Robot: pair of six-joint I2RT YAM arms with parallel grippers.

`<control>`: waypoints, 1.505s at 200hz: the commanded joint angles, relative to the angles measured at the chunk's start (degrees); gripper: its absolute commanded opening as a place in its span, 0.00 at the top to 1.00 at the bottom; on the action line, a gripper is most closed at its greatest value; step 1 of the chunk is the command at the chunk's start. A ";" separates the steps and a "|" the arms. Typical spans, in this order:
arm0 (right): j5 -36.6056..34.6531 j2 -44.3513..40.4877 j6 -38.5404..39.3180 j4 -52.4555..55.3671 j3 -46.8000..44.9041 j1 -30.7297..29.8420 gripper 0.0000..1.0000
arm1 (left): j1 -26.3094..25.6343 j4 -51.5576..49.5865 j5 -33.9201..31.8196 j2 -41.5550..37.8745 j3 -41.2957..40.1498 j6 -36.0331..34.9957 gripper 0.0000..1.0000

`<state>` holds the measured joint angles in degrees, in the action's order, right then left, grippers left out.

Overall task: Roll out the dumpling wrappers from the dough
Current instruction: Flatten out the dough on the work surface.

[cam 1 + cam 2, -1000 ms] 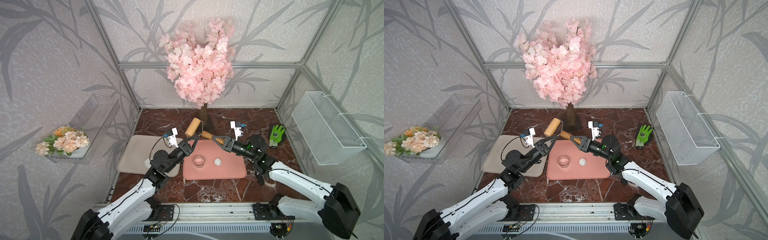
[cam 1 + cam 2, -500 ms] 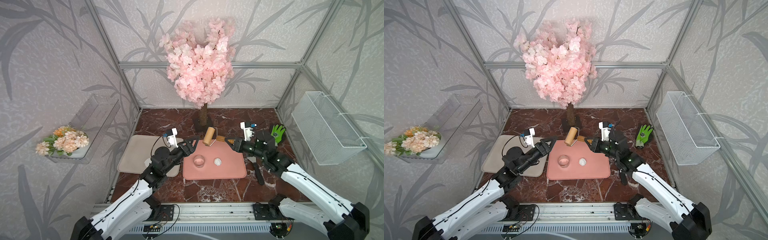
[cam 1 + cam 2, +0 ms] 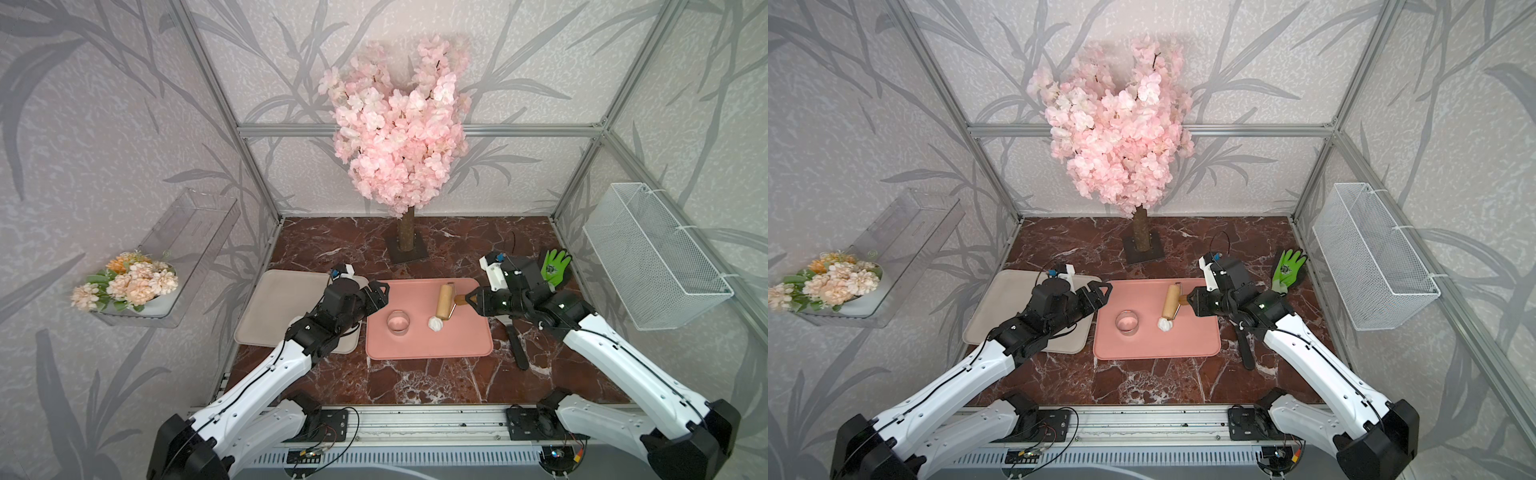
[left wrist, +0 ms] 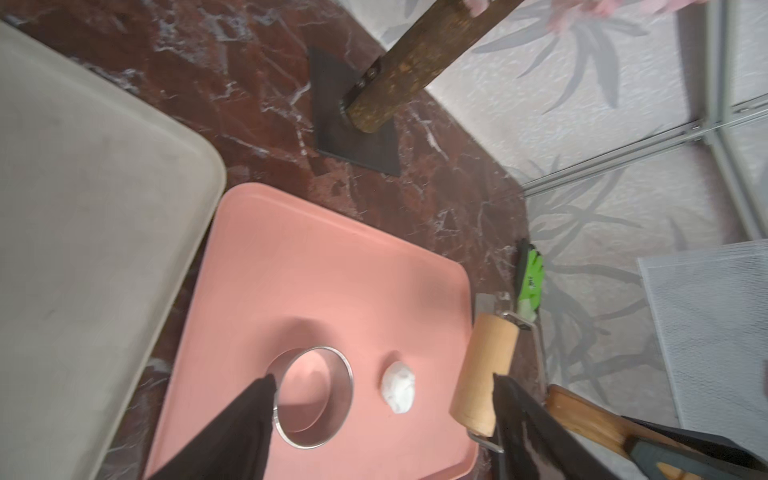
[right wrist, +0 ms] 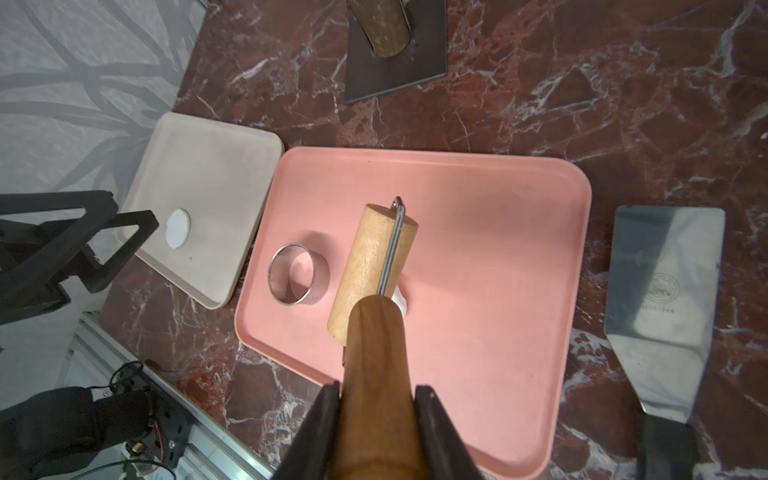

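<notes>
The dough [image 3: 436,323] [image 4: 399,386] is a small white lump on the pink tray [image 3: 457,349]. My right gripper [image 3: 471,298] [image 5: 376,390] is shut on the brown handle of the wooden rolling pin [image 3: 445,300] [image 5: 372,266]. The roller's near end sits right at the dough, which is mostly hidden beneath it in the right wrist view. My left gripper [image 3: 380,291] [image 4: 382,378] hangs open and empty over the tray's left edge, near the ring cutter [image 3: 398,322] [image 4: 311,403]. One round white dumpling wrapper [image 5: 178,227] lies on the beige tray [image 5: 216,174].
A metal spatula [image 3: 515,345] [image 5: 665,291] lies on the marble to the right of the pink tray. A green glove [image 3: 555,266] lies further back right. The blossom tree's base plate [image 3: 406,245] stands behind the trays. A wire basket [image 3: 648,257] hangs on the right wall.
My right arm has carried the rolling pin from the tray's back left corner to the right and turned it over the dough. My left gripper has opened wider and drawn back a little.
</notes>
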<state>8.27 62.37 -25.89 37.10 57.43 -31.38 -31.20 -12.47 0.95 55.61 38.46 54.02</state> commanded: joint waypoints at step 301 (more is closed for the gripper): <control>2.94 15.66 6.89 4.60 9.50 -2.11 1.00 | 1.01 -0.85 9.16 18.74 -6.57 4.60 0.94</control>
<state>10.96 77.52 -19.79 41.95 65.73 -33.12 -30.28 -14.20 10.22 73.49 32.84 58.22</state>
